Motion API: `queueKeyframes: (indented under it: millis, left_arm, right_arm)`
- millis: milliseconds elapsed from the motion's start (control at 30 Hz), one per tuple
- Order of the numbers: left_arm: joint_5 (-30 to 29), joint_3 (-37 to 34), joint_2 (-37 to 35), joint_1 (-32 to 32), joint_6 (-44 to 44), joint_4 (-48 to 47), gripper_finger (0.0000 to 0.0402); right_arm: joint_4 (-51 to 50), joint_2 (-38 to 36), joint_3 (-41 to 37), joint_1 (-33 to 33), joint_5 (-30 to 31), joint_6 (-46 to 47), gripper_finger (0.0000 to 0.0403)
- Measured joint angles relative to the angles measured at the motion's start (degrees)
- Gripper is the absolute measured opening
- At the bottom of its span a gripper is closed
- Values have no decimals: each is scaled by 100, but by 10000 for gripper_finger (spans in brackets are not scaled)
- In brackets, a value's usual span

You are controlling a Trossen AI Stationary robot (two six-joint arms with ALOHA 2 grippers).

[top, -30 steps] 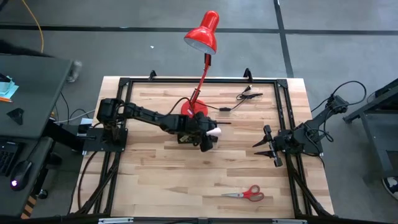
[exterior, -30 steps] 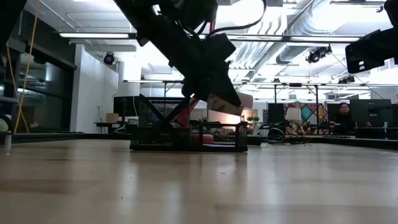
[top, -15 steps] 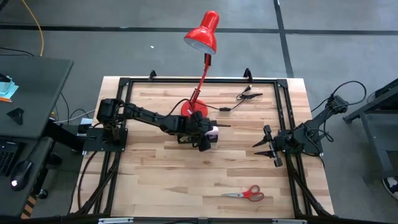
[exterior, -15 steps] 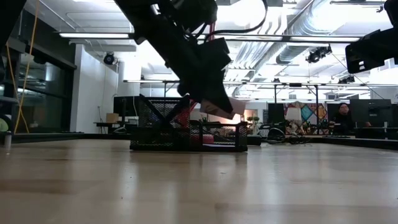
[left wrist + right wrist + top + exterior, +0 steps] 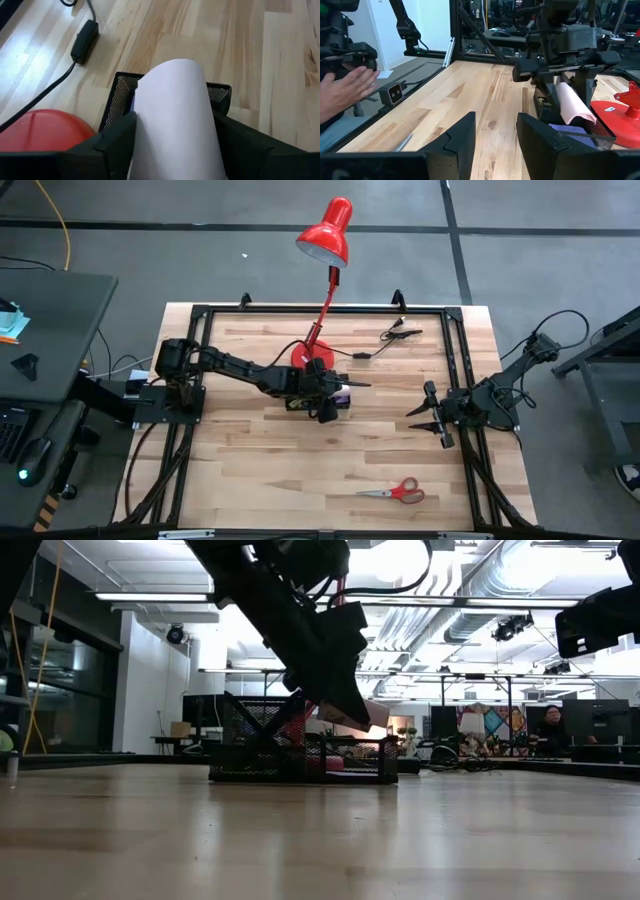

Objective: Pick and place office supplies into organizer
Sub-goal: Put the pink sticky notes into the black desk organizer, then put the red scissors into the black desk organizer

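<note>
Organizer (image 5: 580, 132) (purple pad (image 5: 568, 130) inside)

We saw a bench (image 5: 260, 460) of pale wood, laid in smooth planks with a soft sheen in the low view. The organizer (image 5: 120, 95) was black wire mesh, matt and fine-woven. The pink sticky-note pad (image 5: 175, 120) was plain matt paper, curved and smooth, between dark matt plastic fingers (image 5: 117, 142) of the left gripper (image 5: 330, 402). The red desk lamp (image 5: 327, 232) had a glossy shade, and its round base (image 5: 40, 132) looked like smooth, shiny red plastic or painted metal; we could not tell which. The scissors (image 5: 395, 491) had red plastic-looking handles and bright metal blades. The cable (image 5: 45, 90) was matt black.
</note>
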Motion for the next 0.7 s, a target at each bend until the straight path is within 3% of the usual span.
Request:
queueKeyframes:
  millis: [367,700]
  left_arm:
    - [99,-11,3,2,135,108,389]
    - [-54,-12,3,-17,-175,154,393]
  right_arm:
    - [0,-2,0,0,2,1,134]
    - [0,-1,0,0,1,1,134]
